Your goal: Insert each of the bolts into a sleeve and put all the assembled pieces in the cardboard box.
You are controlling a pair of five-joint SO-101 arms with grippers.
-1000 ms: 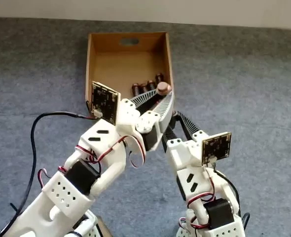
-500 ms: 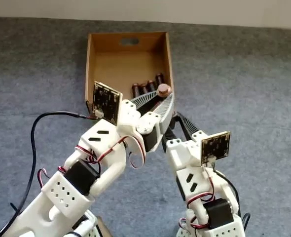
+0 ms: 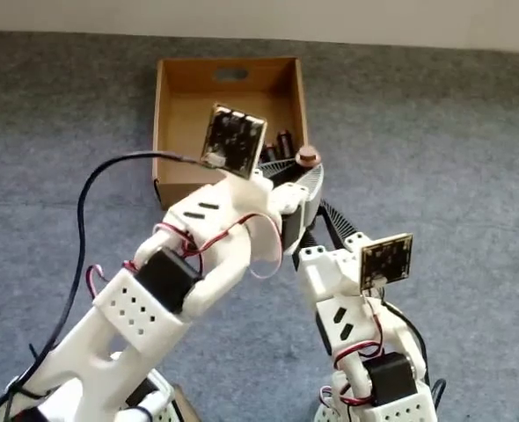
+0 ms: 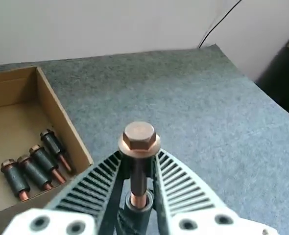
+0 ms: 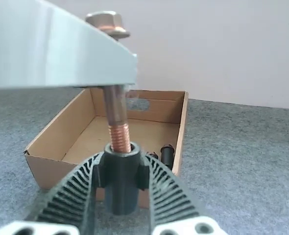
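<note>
While the left gripper (image 4: 140, 157) pinches the bolt (image 4: 139, 138) by its shank and the right gripper (image 5: 120, 161) clamps the sleeve (image 5: 120, 185) upright, the bolt's threaded tip sits in the sleeve's mouth, just beside the cardboard box (image 3: 165, 105) holding four assembled pieces (image 4: 34, 167).

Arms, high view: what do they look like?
The left arm and right arm are white with black motors and red wiring; each wrist carries a circuit board. A black cable loops off the left. The left pincer and right pincer have ribbed fingers.

left pincer (image 3: 304, 170) grips bolt (image 3: 308, 157) | at cardboard box (image 3: 198, 114) right wall
</note>
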